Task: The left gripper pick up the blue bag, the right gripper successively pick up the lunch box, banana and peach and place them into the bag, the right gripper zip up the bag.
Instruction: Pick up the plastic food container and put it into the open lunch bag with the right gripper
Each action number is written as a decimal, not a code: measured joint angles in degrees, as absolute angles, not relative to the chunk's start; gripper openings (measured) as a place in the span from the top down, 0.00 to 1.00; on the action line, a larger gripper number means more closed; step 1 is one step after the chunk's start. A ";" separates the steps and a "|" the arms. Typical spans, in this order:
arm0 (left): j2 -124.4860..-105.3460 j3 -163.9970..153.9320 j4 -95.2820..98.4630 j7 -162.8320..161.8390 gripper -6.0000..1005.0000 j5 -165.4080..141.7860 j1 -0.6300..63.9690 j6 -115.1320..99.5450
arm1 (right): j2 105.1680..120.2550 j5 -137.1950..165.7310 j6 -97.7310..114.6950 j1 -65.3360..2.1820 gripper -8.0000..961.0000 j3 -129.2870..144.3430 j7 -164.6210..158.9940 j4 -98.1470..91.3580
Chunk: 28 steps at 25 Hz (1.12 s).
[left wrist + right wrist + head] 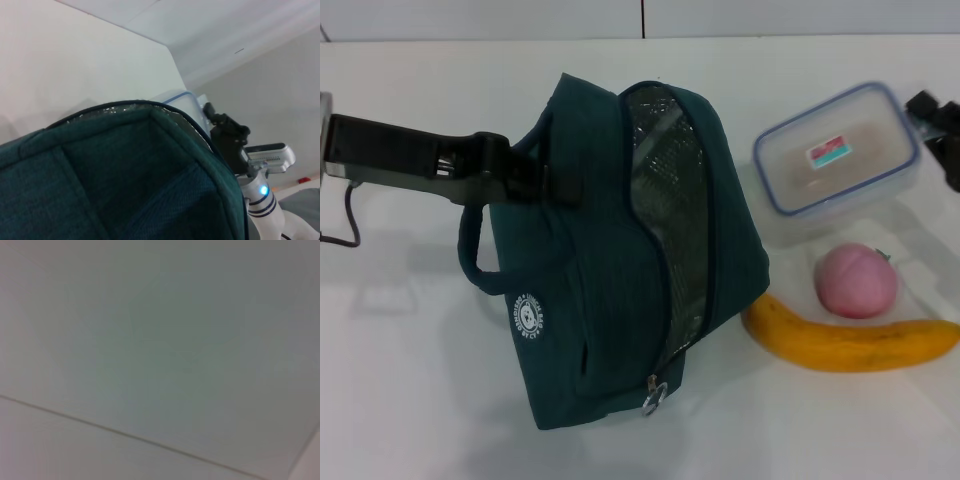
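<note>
Left gripper (535,178) at nine o'clock, clamped on a handle of the blue bag (590,300), hanging tilted at centre, long axis twelve-to-six, foil mouth facing three o'clock; that tilt could block loading. Lunch box (837,148) at two o'clock; right gripper (942,135) beside it, jaws unreadable

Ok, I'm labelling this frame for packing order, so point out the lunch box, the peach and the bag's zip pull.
lunch box (837,150): head view, on the lid beside the sticker.
peach (857,281): head view, middle of the pink skin.
zip pull (654,399): head view, metal ring at the blue bag's (590,300) lower edge.
</note>
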State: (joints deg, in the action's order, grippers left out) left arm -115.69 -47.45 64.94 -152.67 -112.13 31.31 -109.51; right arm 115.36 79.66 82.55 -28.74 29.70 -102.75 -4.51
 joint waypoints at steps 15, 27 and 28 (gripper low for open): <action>-115.99 -47.72 64.13 -152.16 0.95 -112.17 31.18 -109.27 | 115.32 68.93 100.99 -28.46 0.90 29.75 -110.24 -6.75; -116.59 -48.00 62.76 -150.40 0.95 -112.00 32.80 -109.25 | 116.17 69.44 104.04 -41.26 0.90 36.69 -109.89 -0.60; -116.74 -48.03 62.76 -149.91 0.95 -111.96 32.85 -109.26 | 116.18 69.44 103.28 -41.44 0.90 37.34 -109.73 -0.62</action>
State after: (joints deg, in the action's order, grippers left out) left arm -116.74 -48.03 62.76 -149.91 -111.96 32.85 -109.26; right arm 116.18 69.44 103.28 -41.44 37.34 -109.73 -0.62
